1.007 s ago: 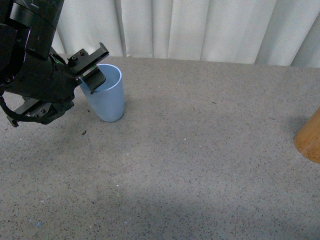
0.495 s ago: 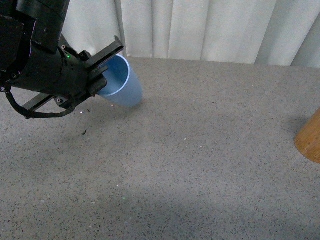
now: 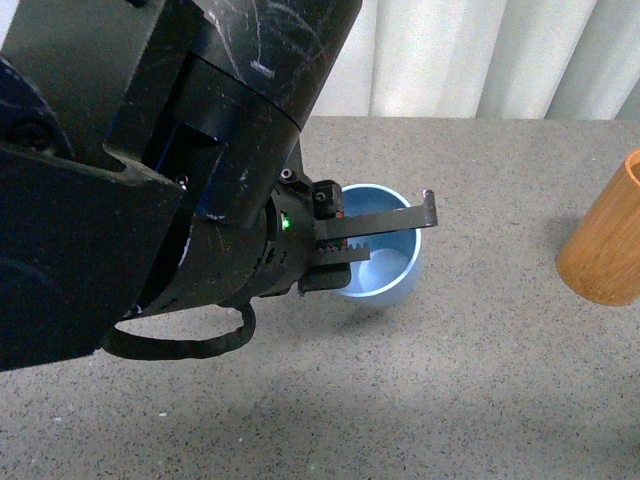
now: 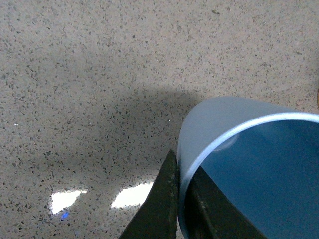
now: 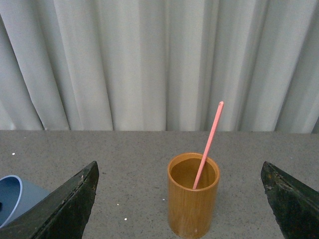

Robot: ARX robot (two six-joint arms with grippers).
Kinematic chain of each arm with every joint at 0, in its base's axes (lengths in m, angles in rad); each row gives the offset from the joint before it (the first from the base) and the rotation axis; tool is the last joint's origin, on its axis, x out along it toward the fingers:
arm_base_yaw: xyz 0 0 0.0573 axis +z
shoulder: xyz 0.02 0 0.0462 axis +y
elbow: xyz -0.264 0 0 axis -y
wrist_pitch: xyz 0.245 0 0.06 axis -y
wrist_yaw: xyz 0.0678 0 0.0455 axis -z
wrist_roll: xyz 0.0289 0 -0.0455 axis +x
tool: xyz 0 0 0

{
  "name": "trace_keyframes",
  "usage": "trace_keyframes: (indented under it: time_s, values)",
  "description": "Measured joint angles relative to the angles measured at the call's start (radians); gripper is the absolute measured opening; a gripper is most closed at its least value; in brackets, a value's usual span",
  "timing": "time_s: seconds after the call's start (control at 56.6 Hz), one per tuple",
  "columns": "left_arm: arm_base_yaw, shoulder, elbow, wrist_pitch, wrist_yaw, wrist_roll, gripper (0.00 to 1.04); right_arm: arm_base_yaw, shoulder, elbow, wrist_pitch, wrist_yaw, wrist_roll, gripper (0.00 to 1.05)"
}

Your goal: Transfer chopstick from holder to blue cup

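Observation:
My left gripper point(image 3: 372, 238) is shut on the rim of the blue cup point(image 3: 385, 272), one finger inside and one outside. The cup is near the table's middle, its mouth tipped to the side. I cannot tell if its base touches the table. In the left wrist view the fingers point(image 4: 167, 199) pinch the cup's wall point(image 4: 219, 124). The tan wooden holder point(image 3: 605, 235) stands at the right. In the right wrist view the holder point(image 5: 193, 204) holds one pink-red chopstick point(image 5: 208, 144) that leans against its rim. My right gripper point(image 5: 179, 167) is open and empty, its fingers wide on either side of the holder. The cup's edge point(image 5: 17, 196) shows there too.
The speckled grey table point(image 3: 480, 400) runs back to a white curtain point(image 3: 480, 60). The bulky black left arm point(image 3: 150, 180) fills the left half of the front view and hides the table behind it.
My left arm has carried the blue cup from the far left to the right and nearer, to the table's middle. More of the holder now shows at the right.

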Motion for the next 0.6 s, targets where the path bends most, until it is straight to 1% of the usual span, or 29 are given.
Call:
trace_keyframes:
  time_s: [0.177,0.601]
  values:
    - [-0.001,0.048,0.036,-0.016,-0.018,-0.002,0.04,0.0,0.0,0.0,0.0,-0.001,0.0,0.95]
    - [0.041,0.114,0.09,-0.032,-0.046,-0.033,0.04,0.0,0.0,0.0,0.0,0.0,0.0,0.95]
